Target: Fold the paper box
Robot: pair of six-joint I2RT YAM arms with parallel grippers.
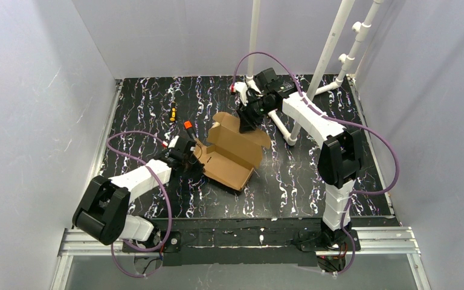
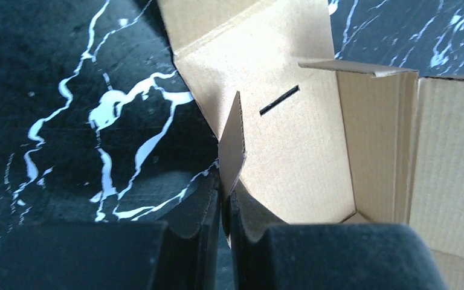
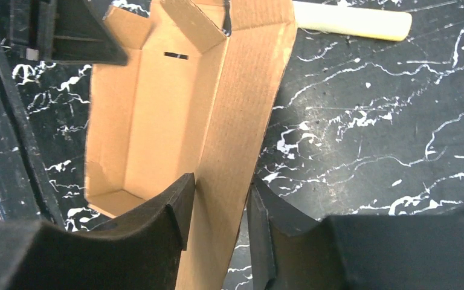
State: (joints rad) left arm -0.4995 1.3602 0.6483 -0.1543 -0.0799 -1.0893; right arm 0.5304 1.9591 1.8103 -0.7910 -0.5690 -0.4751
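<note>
Two grippers work one half-folded paper box (image 1: 232, 158) lying open side up at the middle of the black marbled desk (image 1: 314, 181). The left gripper (image 2: 225, 193), fingers pressed almost together, pinches a small upright flap at the box's near-left corner. The right gripper (image 3: 220, 187), fingers partly spread, straddles the raised far wall, with one finger inside the box and the other outside it.
</note>
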